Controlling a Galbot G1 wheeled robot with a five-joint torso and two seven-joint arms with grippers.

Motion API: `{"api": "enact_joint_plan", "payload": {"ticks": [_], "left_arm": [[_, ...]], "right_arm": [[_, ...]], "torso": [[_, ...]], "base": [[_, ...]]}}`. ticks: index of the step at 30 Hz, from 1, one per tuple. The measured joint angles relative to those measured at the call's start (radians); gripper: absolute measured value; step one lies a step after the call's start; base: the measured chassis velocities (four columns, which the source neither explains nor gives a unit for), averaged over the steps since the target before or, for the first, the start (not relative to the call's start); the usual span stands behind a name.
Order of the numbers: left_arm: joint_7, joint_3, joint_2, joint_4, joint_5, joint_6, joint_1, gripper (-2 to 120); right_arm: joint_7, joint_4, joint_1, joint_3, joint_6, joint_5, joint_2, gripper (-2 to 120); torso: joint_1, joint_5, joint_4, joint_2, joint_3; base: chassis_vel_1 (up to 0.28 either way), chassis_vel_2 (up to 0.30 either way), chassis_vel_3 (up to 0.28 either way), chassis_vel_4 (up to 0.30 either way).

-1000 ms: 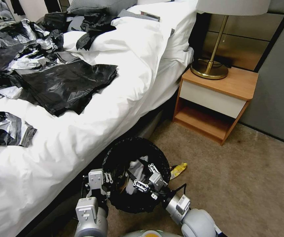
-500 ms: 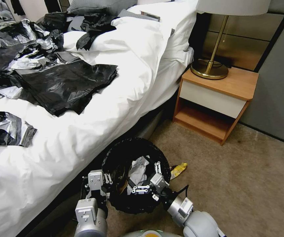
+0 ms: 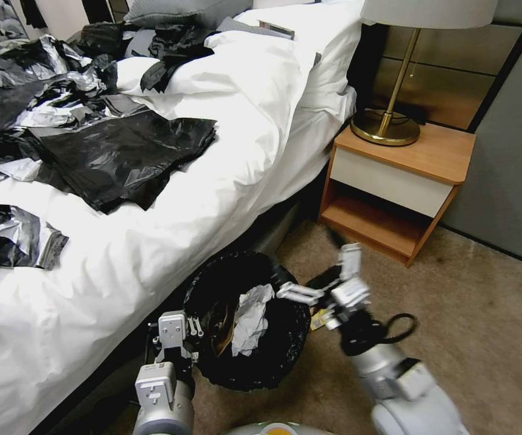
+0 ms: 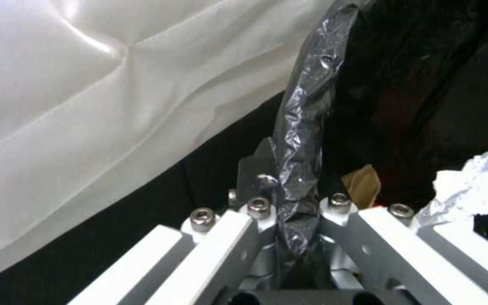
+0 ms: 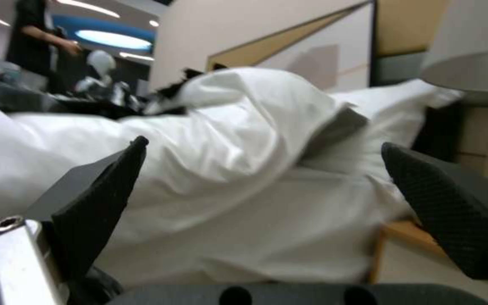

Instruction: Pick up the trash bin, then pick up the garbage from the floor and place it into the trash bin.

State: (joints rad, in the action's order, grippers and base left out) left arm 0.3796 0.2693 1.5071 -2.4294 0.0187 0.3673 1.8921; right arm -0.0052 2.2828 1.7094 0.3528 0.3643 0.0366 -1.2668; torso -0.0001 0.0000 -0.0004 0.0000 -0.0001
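The trash bin [image 3: 255,368], lined with a crinkly black bag, is held just off the floor [image 3: 454,338] beside the bed. My left gripper [image 3: 196,329] is shut on the bin's left rim; the left wrist view shows the liner [image 4: 300,140] pinched between its fingers. Inside the bin lie crumpled white paper [image 3: 252,317] [image 4: 475,190] and a brown card scrap [image 4: 362,184]. My right gripper [image 3: 316,270] [image 5: 272,203] hangs open and empty above the bin's right edge. A yellow wrapper [image 3: 317,320] lies on the carpet, partly hidden behind that gripper.
The white bed [image 3: 152,254] with large black plastic sheets [image 3: 122,151] runs along the left, close to the bin. A wooden nightstand [image 3: 400,181] with a brass lamp [image 3: 388,124] stands at the back right. Open carpet lies to the right.
My right gripper has risen out of the bin and swung right, fingers spread wide. The crumpled white paper stays in the bin. The left gripper keeps its hold.
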Motion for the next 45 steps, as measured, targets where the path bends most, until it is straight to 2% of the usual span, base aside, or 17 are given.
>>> {"api": "enact_joint_plan", "payload": {"ticks": [3,8,13,15,16,18,19,21,22,26,27,30,31,34,39,45], "left_arm": [[0.001,0.003,-0.004,-0.001,-0.006,0.002,-0.002,0],[0.002,0.008,-0.007,-0.001,-0.012,0.002,-0.005,0],[0.002,0.011,-0.007,-0.004,-0.016,0.004,-0.006,0],[0.003,0.015,-0.008,-0.008,-0.018,0.004,-0.004,0],[0.003,0.015,-0.008,-0.008,-0.018,0.004,-0.004,0],[0.004,0.016,-0.006,-0.011,-0.018,0.004,0.000,0],[0.004,0.016,-0.006,-0.011,-0.018,0.004,0.000,0],[0.005,0.014,-0.001,-0.013,-0.015,0.004,0.002,0],[0.005,0.014,-0.001,-0.013,-0.015,0.004,0.002,0],[0.005,0.012,0.005,-0.013,-0.009,0.002,0.004,0],[0.005,0.012,0.005,-0.013,-0.009,0.002,0.004,0],[0.005,0.013,0.005,-0.015,-0.007,0.002,0.005,0],[0.005,0.013,0.005,-0.015,-0.007,0.002,0.005,0],[0.005,0.014,0.005,-0.015,-0.007,0.002,0.006,0],[0.005,0.012,0.007,-0.006,-0.004,0.001,0.003,0],[0.005,0.011,0.008,0.001,-0.002,0.000,0.002,0]], "right_arm": [[0.018,-0.064,0.057,0.057,0.037,-0.004,-0.016,100],[0.046,-0.108,0.083,0.074,0.038,-0.038,-0.027,100],[0.071,-0.135,0.066,0.077,-0.007,-0.066,-0.036,100],[0.092,-0.136,0.029,0.076,-0.094,-0.114,-0.026,100],[0.092,-0.136,0.029,0.076,-0.094,-0.114,-0.026,100],[0.138,-0.144,-0.033,0.063,-0.240,-0.214,-0.013,100],[0.138,-0.144,-0.033,0.063,-0.240,-0.214,-0.013,100],[0.166,-0.195,-0.121,0.046,-0.401,-0.328,-0.009,100],[0.166,-0.195,-0.121,0.046,-0.401,-0.328,-0.009,100],[0.215,-0.392,-0.276,-0.003,-0.580,-0.500,-0.030,100],[0.215,-0.392,-0.276,-0.003,-0.580,-0.500,-0.030,100],[0.222,-0.541,-0.343,-0.014,-0.621,-0.542,-0.052,100],[0.222,-0.541,-0.343,-0.014,-0.621,-0.542,-0.052,100],[0.196,-0.711,-0.394,-0.014,-0.645,-0.570,-0.070,100],[0.163,-0.827,-0.441,-0.017,-0.660,-0.584,-0.087,100],[0.159,-0.911,-0.500,-0.017,-0.657,-0.570,-0.105,100]], "torso": [[0.000,0.0001,0.0003,0.000,0.000],[0.000,0.0000,0.0002,0.000,0.000],[0.000,0.0000,0.0003,0.000,0.000],[0.000,-0.0001,0.0002,0.000,0.000],[0.000,-0.0001,0.0002,0.000,0.000],[0.000,-0.0002,0.0002,0.000,0.000],[0.000,-0.0002,0.0002,0.000,0.000],[0.000,-0.0001,0.0005,0.000,0.000],[0.000,-0.0001,0.0005,0.000,0.000],[0.000,0.0001,0.0007,0.000,0.000],[0.000,0.0001,0.0007,0.000,0.000],[0.000,0.0000,0.0004,0.000,0.000],[0.000,0.0000,0.0004,0.000,0.000],[0.000,0.0001,0.0002,0.000,0.000],[0.000,0.0001,0.0004,0.000,0.000],[0.000,0.0000,0.0005,0.000,0.000]], "base": [[0.000,0.000,0.000,0.000],[0.000,0.000,0.000,0.000],[0.000,0.000,0.000,0.000],[0.000,0.000,0.000,0.000],[0.000,0.000,0.000,0.000],[0.000,0.000,0.000,0.000],[0.000,0.000,0.000,0.000],[0.000,0.000,0.000,0.000],[0.000,0.000,0.000,0.000],[0.000,0.000,0.000,0.000],[0.000,0.000,0.000,0.000],[0.000,0.000,0.000,0.000],[0.000,0.000,0.000,0.000],[0.000,0.000,0.000,0.000],[0.000,0.000,0.000,0.000],[0.000,0.000,0.000,0.000]]}}
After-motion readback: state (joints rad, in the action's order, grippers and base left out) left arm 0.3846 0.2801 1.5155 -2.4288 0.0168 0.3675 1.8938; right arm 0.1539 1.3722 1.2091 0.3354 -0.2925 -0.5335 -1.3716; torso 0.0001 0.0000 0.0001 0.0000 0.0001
